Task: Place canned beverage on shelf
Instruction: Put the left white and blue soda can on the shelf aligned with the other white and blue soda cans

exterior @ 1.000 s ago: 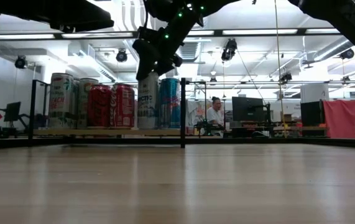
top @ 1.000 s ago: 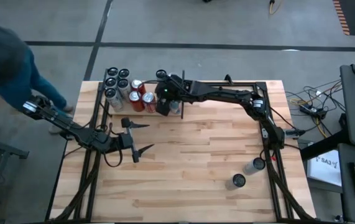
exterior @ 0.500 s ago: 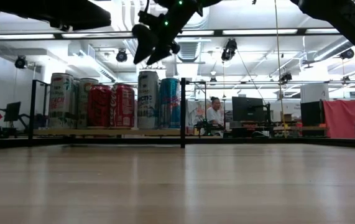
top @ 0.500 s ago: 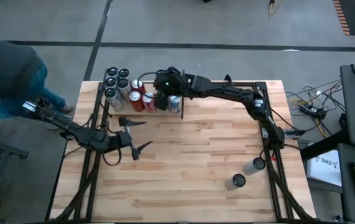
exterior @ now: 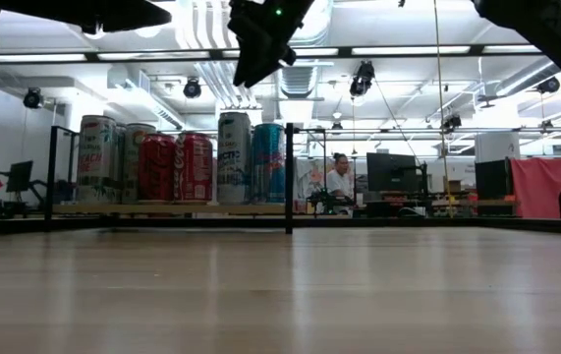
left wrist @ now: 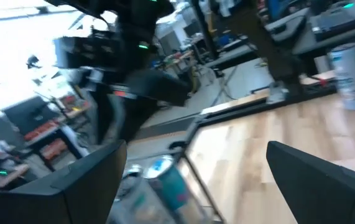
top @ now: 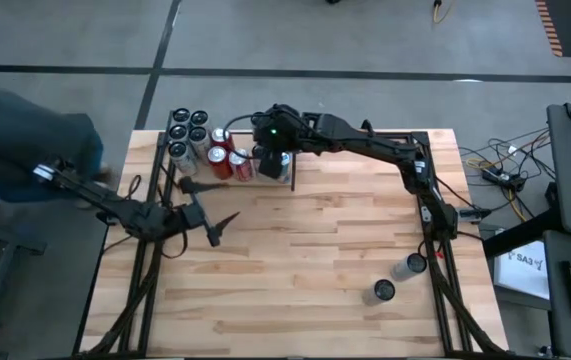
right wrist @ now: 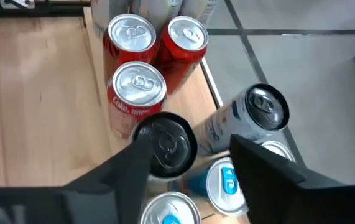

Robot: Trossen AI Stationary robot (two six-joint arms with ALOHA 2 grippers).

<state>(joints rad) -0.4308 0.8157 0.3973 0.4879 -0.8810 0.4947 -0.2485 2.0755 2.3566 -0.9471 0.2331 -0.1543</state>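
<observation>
High view: right arm reaches across the far side of the table point(top: 325, 260) to the shelf point(top: 252, 181) at the far-left corner. Right gripper point(top: 268, 152) hangs above the cans on the shelf, clear of them, nothing held. From the low view it sits well above the can tops point(exterior: 251, 59), w/ open air between. Right wrist view looks straight down past its own two dark fingers point(right wrist: 127, 165): they stand partly apart, empty, a black-topped can point(right wrist: 165, 144) showing in the gap below them.

Shelf holds a cluster of cans: three red ones point(right wrist: 138, 93) w/ silver tops, a tall white one point(exterior: 233, 157) and a blue one point(exterior: 268, 162) beside it at the end nearest the black corner post point(exterior: 289, 177). More black-topped cans point(top: 187, 128) stand in a group at the far-left end. All upright in the low view.

Two more cans wait on the table near the right edge, well apart from the shelf: one dark-topped point(top: 383, 291), one grey point(top: 408, 266), close to each other.

Left gripper point(top: 215, 214) hovers over the table's left part, near the shelf but not touching it, fingers spread wide, empty. Left wrist view shows the blue can point(left wrist: 171, 183) between its fingers, farther off.

Person in a dark top point(top: 15, 130) stands off the table's left side.
</observation>
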